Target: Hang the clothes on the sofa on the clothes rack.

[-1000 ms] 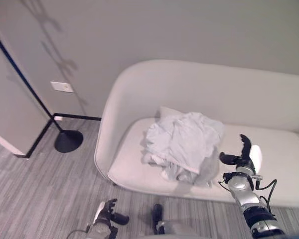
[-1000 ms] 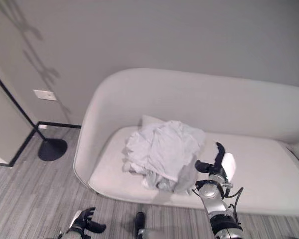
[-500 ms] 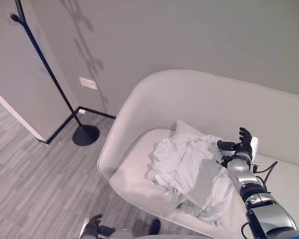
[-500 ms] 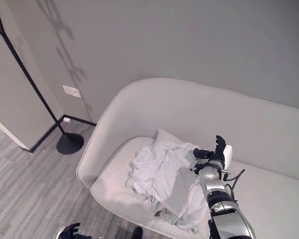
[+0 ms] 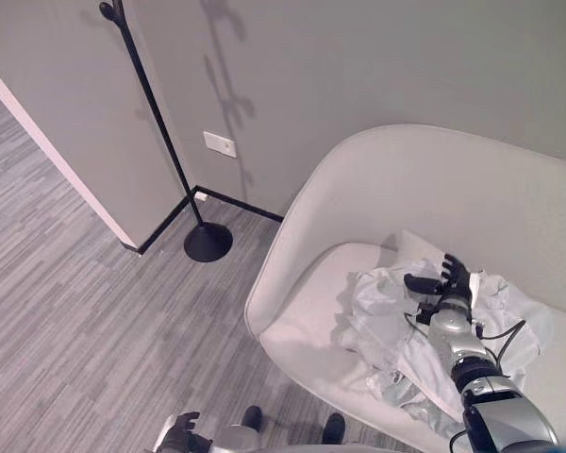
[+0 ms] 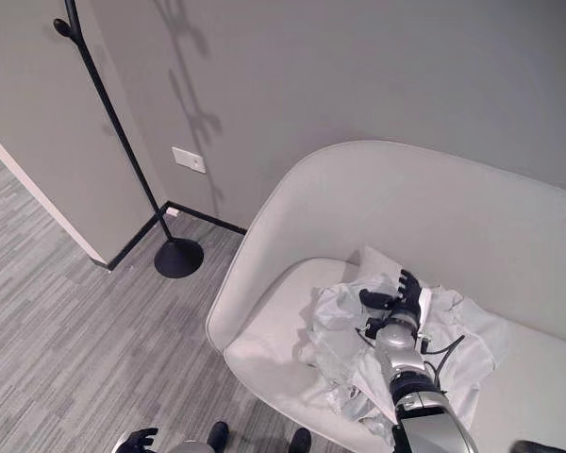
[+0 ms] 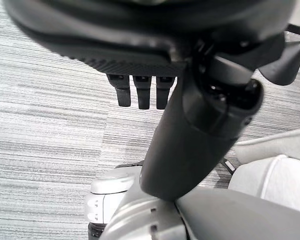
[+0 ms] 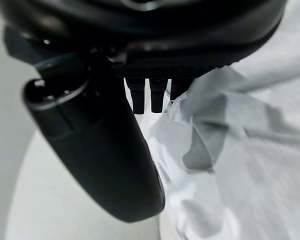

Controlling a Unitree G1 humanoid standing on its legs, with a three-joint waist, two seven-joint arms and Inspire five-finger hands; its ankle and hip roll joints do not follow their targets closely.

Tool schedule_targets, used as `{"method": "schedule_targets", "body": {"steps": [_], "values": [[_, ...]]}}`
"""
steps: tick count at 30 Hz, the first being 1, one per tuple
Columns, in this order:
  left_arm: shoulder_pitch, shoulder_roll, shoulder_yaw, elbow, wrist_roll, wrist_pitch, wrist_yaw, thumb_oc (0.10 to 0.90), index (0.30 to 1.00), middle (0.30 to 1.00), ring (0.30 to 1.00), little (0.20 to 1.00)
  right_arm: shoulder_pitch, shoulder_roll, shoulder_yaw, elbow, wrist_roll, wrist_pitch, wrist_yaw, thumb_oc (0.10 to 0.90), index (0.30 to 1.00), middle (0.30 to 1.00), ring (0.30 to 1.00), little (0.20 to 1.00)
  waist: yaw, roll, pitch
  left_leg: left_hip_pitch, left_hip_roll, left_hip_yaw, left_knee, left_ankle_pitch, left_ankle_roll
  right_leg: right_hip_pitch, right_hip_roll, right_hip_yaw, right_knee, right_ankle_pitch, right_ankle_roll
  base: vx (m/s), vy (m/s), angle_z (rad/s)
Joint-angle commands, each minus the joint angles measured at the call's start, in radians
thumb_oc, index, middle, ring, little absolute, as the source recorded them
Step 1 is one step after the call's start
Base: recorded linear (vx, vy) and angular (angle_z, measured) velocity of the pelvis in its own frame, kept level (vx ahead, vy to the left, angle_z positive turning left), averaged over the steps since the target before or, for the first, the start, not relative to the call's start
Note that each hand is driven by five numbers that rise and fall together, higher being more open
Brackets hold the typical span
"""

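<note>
Over the pile of clothes (image 5: 396,321) on the sofa (image 5: 358,198), the right hand (image 5: 441,288) has arrived from the right side, fingers open and holding nothing; grasping comes next. Left hand (image 5: 181,435) hangs low, relaxed. Clothes rack (image 5: 165,142) stands apart.

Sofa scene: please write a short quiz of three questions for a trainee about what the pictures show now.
1. True or false: the right hand is above the pile of clothes on the sofa.
2. Where does the clothes rack stand? A) on the sofa seat B) on the floor beside the sofa's end, near the wall C) behind the sofa back
3. Fill in: the left hand hangs low over the grey ______.

Key: 1 true; 2 B; 3 floor.
</note>
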Motion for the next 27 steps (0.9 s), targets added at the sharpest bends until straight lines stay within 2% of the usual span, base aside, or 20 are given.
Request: {"method": "schedule_targets", "body": {"steps": [1,4,6,7,8,9,12,16,17,21,24,27], "values": [[-0.008,-0.036,-0.021,0.065,0.015,-0.008,-0.013,0.800,0.900,0.900,0.900,0.900,-0.061,-0.047,0.014,-0.003,-0.038,-0.058,-0.017,0.800,0.900,0.900,0.900,0.900,0.014,-0.040,-0.056,0.028,0.037,-0.019,0.000,-0.058,0.001,0.061,0.018,0.033,0.009,-0.070,0.028,0.03,0.021,0.04],[-0.001,-0.040,-0.016,0.060,0.017,-0.010,-0.013,0.800,0.900,0.900,0.900,0.900,-0.045,-0.054,-0.005,-0.020,-0.054,-0.062,-0.033,0.800,0.900,0.900,0.900,0.900,0.012,-0.037,-0.060,0.028,0.038,-0.026,0.000,-0.061,0.000,0.060,0.020,0.033,0.009,-0.073,0.028,0.04,0.019,0.04],[0.008,-0.042,0.007,0.049,0.020,-0.011,-0.006,0.800,0.900,0.900,0.900,0.900,0.004,-0.104,-0.052,-0.153,-0.173,-0.059,-0.092,0.800,0.900,0.900,0.900,0.900,0.005,-0.031,-0.060,0.027,0.038,-0.028,0.000,-0.064,-0.002,0.059,0.019,0.029,0.009,-0.079,0.033,0.05,0.018,0.02],[0.010,-0.043,0.005,0.048,0.020,-0.011,-0.006,0.800,0.900,0.900,0.900,0.900,0.012,-0.102,-0.056,-0.163,-0.178,-0.054,-0.093,0.800,0.900,0.900,0.900,0.900,0.007,-0.031,-0.062,0.027,0.038,-0.029,0.000,-0.064,-0.002,0.060,0.020,0.028,0.009,-0.079,0.033,0.02,0.008,0.04],[0.010,-0.043,0.018,0.045,0.038,-0.013,0.000,0.800,0.900,0.900,0.900,0.900,0.055,-0.142,-0.093,-0.265,-0.279,-0.059,-0.136,0.800,0.900,0.900,0.900,0.900,-0.001,-0.029,-0.061,0.026,0.038,-0.032,0.000,-0.067,-0.002,0.059,0.019,0.029,0.009,-0.083,0.036,0.02,0.004,0.04],[0.010,-0.042,0.022,0.043,0.051,-0.016,0.003,0.800,0.900,0.900,0.900,0.900,0.080,-0.162,-0.120,-0.306,-0.318,-0.063,-0.151,0.800,0.900,0.900,0.900,0.900,-0.006,-0.028,-0.061,0.026,0.038,-0.033,0.000,-0.069,-0.002,0.059,0.019,0.029,0.009,-0.084,0.036,0.02,0.000,0.03],[0.010,-0.037,0.028,0.037,0.081,-0.021,0.003,0.800,0.900,0.900,0.900,0.900,0.153,-0.206,-0.187,-0.447,-0.408,-0.069,-0.176,0.800,0.900,0.900,0.900,0.900,-0.017,-0.027,-0.064,0.030,0.038,-0.034,0.000,-0.076,-0.002,0.058,0.021,0.033,0.009,-0.086,0.037,0.00,0.000,0.00],[0.012,-0.036,0.037,0.033,0.107,-0.025,-0.003,0.800,0.900,0.900,0.900,0.900,0.226,-0.218,-0.248,-0.573,-0.478,-0.067,-0.183,0.800,0.900,0.900,0.900,0.900,-0.026,-0.025,-0.067,0.037,0.043,-0.027,0.000,-0.083,-0.001,0.059,0.023,0.044,0.009,-0.086,0.038,0.01,0.001,-0.05],[0.012,-0.037,0.042,0.028,0.123,-0.030,-0.007,0.800,0.900,0.900,0.900,0.900,0.259,-0.227,-0.265,-0.622,-0.530,-0.062,-0.180,0.800,0.900,0.900,0.900,0.900,-0.033,-0.024,-0.068,0.043,0.044,-0.022,0.000,-0.086,-0.001,0.058,0.024,0.049,0.009,-0.085,0.037,0.00,-0.002,-0.13],[0.016,-0.038,0.035,0.017,0.148,-0.039,-0.010,0.800,0.900,0.900,0.900,0.900,0.312,-0.239,-0.275,-0.646,-0.613,-0.024,-0.178,0.800,0.900,0.900,0.900,0.900,-0.043,-0.022,-0.069,0.050,0.046,-0.015,0.000,-0.092,0.001,0.057,0.026,0.061,0.009,-0.083,0.038,-0.01,0.001,-0.15],[0.018,-0.039,0.029,0.016,0.149,-0.037,-0.007,0.800,0.900,0.900,0.900,0.900,0.318,-0.223,-0.268,-0.592,-0.591,-0.007,-0.173,0.800,0.900,0.900,0.900,0.900,-0.049,-0.021,-0.068,0.051,0.047,-0.011,0.000,-0.095,0.000,0.058,0.027,0.067,0.009,-0.085,0.039,-0.01,-0.003,-0.07],[0.024,-0.042,0.017,0.021,0.140,-0.034,-0.007,0.800,0.900,0.900,0.900,0.900,0.300,-0.193,-0.251,-0.502,-0.509,-0.016,-0.168,0.800,0.900,0.900,0.900,0.900,-0.050,-0.018,-0.067,0.052,0.046,-0.009,0.000,-0.096,0.000,0.060,0.028,0.070,0.009,-0.087,0.040,0.00,0.000,0.00]]}}
